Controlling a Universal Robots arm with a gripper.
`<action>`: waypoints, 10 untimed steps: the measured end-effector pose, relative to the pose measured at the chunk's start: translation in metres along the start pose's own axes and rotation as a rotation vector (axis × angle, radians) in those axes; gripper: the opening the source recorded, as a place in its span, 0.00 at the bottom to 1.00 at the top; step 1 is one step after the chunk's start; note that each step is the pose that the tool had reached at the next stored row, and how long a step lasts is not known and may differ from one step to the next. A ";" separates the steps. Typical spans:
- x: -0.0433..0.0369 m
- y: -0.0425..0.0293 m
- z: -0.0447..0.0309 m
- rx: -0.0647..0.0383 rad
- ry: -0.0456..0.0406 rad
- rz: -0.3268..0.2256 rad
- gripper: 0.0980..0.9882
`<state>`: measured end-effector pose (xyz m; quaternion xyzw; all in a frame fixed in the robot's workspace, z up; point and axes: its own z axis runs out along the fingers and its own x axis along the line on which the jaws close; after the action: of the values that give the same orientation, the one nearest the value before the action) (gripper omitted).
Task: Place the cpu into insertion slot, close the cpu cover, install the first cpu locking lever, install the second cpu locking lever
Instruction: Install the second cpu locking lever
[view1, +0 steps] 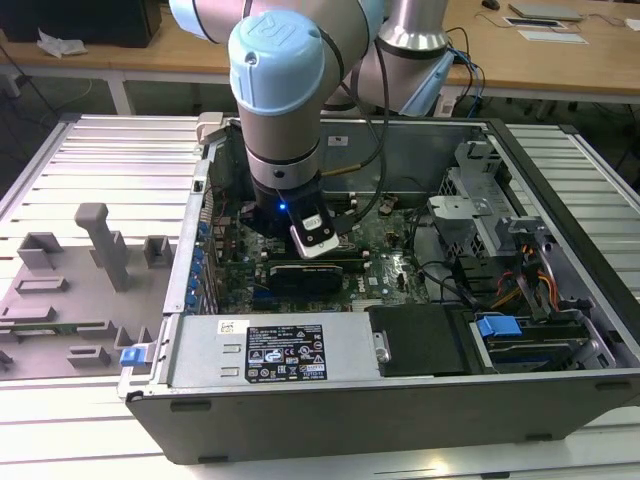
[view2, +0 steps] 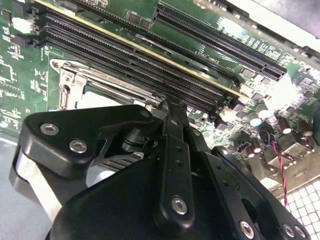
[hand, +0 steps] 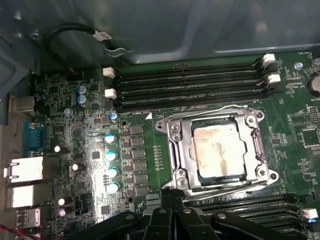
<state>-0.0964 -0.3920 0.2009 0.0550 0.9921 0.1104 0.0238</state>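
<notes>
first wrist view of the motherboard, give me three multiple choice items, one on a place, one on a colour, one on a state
1. Where does the cpu lie?
A. in the insertion slot
B. on the grey tray outside the case
C. in the gripper

2. What colour is the circuit board around the socket?
A. red
B. green
C. white

3. How does the cpu cover stand?
A. swung up on its hinge
B. taken off and lying on the memory slots
C. down flat around the cpu

Answers: 1 A, the pale chip sits inside the insertion slot. 2 B, the board is green on all sides. 3 C, the silvery frame lies flat and the chip shows through its window.
</notes>
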 end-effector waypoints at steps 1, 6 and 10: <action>0.0004 -0.0002 0.0014 0.000 0.0001 0.000 0.01; 0.0013 -0.0008 0.0045 0.000 0.0000 0.000 0.01; 0.0029 0.0028 0.0058 -0.002 -0.0006 0.000 0.01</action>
<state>-0.0987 -0.3877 0.1957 0.0551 0.9920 0.1113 0.0242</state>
